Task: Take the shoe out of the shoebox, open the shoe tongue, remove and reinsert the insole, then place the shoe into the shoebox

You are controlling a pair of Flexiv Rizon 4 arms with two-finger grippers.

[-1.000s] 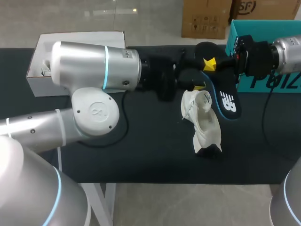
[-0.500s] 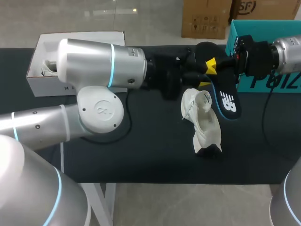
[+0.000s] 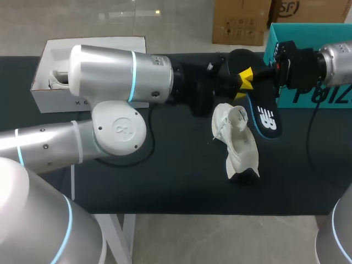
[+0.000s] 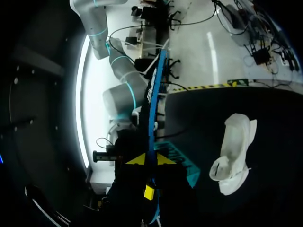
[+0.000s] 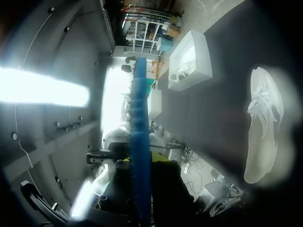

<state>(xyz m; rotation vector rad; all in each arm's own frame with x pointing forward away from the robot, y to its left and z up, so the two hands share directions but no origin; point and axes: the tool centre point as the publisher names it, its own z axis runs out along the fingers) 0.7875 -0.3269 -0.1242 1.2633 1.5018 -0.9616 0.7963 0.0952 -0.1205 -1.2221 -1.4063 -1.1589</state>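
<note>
White soft shoe (image 3: pixel 237 142) lies on its side on the dark table (image 3: pixel 165 181). The left gripper (image 4: pixel 150 160) and right gripper (image 5: pixel 140 161) both pinch the flat black-and-blue insole (image 3: pixel 267 118) near it. I think it should slide in toe first, slowly.

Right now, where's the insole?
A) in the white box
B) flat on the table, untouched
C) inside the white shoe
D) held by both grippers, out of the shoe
D: the insole runs edge-on between the left gripper's yellow tips and the right gripper's fingers, while the shoe lies on the table beside it.
</note>
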